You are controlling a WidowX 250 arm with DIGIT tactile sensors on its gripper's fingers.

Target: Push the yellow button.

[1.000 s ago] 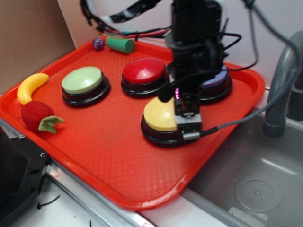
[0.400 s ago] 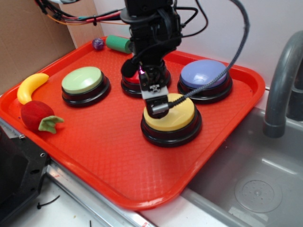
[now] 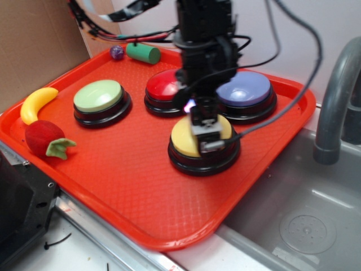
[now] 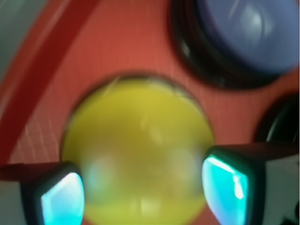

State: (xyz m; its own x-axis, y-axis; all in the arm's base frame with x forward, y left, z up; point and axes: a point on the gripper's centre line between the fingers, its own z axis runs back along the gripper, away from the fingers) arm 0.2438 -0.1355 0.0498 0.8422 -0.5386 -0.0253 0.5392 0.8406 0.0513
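Observation:
The yellow button (image 3: 183, 139), a pale-yellow dome on a black base, sits right of centre on the red tray (image 3: 141, 192). My gripper (image 3: 208, 142) hangs right over the dome and hides its right half. In the wrist view the yellow button (image 4: 140, 136) fills the middle, blurred and very close. The gripper (image 4: 145, 192) is open, with a fingertip low on either side and only the dome showing between them. Whether the gripper touches the dome cannot be told.
Also on the tray are a pale-green button (image 3: 97, 95), a red button (image 3: 163, 84) and a purple button (image 3: 248, 87). A toy banana (image 3: 36, 103) and a red toy strawberry (image 3: 44, 137) lie at left. A green cylinder (image 3: 143, 53) lies at the back. A sink (image 3: 304, 220) and faucet (image 3: 333, 101) are on the right.
The arm swung from the right side of the yellow button to its left, then back right; the gripper now stands over the middle of the dome.

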